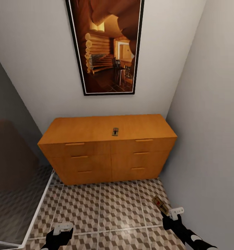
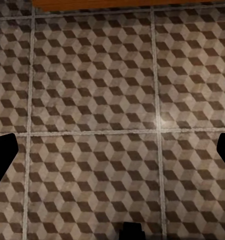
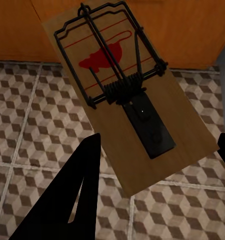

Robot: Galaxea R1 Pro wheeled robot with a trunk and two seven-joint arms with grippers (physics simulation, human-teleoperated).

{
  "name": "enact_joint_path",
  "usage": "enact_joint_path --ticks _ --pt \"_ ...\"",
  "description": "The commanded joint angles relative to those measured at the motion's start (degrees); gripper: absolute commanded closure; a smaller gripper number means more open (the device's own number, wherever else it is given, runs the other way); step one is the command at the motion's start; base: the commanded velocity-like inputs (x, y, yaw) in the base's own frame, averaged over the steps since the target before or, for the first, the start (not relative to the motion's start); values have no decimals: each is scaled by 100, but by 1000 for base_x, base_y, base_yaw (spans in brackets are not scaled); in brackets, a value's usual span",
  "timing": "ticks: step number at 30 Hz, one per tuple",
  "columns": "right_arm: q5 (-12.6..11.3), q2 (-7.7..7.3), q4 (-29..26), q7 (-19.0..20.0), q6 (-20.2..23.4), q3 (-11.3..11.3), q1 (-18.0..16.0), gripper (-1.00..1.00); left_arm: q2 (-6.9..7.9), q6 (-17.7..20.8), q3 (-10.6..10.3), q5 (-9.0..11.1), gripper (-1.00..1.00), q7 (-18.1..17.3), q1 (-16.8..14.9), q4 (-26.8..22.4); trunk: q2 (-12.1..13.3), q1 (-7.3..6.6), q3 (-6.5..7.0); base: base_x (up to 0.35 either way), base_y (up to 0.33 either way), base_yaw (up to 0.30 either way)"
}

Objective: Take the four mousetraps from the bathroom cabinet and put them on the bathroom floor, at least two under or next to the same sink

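**Inspector:** Your right arm comes in low at the near right corner of the head view, forearm angled up and to the left, close to the right wall. The right gripper (image 1: 165, 212) sits well above the bathroom floor (image 1: 106, 205), pointing toward the cabinet (image 1: 108, 149).

**Operator:** And what is it carrying?

**Inspector:** One mousetrap (image 3: 127, 97). In the right wrist view the board lies between the two dark fingers (image 3: 67, 200), its near end reaching back toward the palm, the far end with the wire bail and the red mouse print projecting out past the fingertips. The board is turned at a diagonal to the fingers. Your claw is closed on that board; in the head view the trap (image 1: 160, 204) sticks out from the tips toward the cabinet, raised off the tiles.

**Operator:** The left side?

**Inspector:** Your left arm enters at the near left, the left gripper (image 1: 62, 227) held well above the floor. In the left wrist view the fingers (image 2: 2, 160) show at the two edges of the frame, well apart, with bare patterned tile (image 2: 92, 80) between them. Spread wide, holding nothing.

**Operator:** Any other traps?

**Inspector:** A second mousetrap (image 1: 115, 131) lies flat on the cabinet top, a little right of centre and near the front edge, well apart from both of your grippers. All the drawer fronts sit flush. A framed picture (image 1: 104, 45) hangs on the far wall above the cabinet, and a glass shower screen (image 1: 13, 180) stands at the left.
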Motion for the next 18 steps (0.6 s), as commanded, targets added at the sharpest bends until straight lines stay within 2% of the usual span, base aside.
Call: enact_joint_path --ticks 1,4,7,10,13,16,18 --pt "-71 -2 7 49 -11 33 -6 100 -2 -38 -49 55 -100 -15 -11 25 -11 3 -10 0 0 -2" --pt "-71 -1 7 32 -11 32 -6 100 -2 -38 -49 55 -100 -14 -11 25 -11 3 -10 0 0 -1" --pt "-71 2 10 -203 -11 32 -6 100 -2 -38 -49 55 -100 -13 -11 25 -11 3 -10 0 0 0" --pt "-71 29 14 -927 -9 32 -6 100 -2 -38 -49 55 -100 -12 -11 25 -11 3 -10 0 0 0" --pt "-75 72 20 -1842 45 33 24 100 -2 -38 -49 55 -100 -11 -11 23 -11 3 -10 0 0 0" --pt "-77 125 23 -2377 250 32 168 100 -2 -38 -49 55 -100 -11 -11 23 -11 3 -10 0 0 0" --pt "-80 175 24 -2610 678 33 392 100 -2 -38 -49 55 -100 -11 -11 24 -11 3 -10 0 0 0"
